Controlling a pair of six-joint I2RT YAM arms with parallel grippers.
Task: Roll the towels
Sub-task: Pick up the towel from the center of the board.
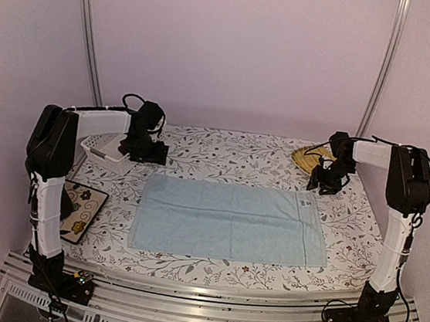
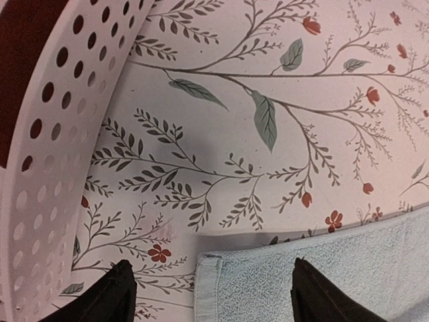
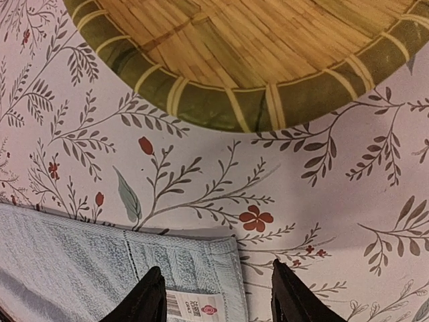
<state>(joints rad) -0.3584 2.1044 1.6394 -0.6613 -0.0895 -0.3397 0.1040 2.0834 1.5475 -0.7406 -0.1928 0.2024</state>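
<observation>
Floral tablecloth (image 1: 223, 154) under blue towel (image 1: 227, 221)

Soft, even light with a pinkish cast, no glare anywhere, just faint fuzzy shadows on the floral tablecloth (image 1: 224, 150). Overhead view's kinda soft and low-res; the wrist views are crisper, though the perforated basket wall (image 2: 40, 168) up close blurs a bit.

Plain pale-blue towel (image 1: 230, 221); white tablecloth (image 1: 224, 150), floral vines (red blooms); white perforated basket (image 2: 47, 134); tan mat (image 3: 255, 40), green-rimmed.
</observation>
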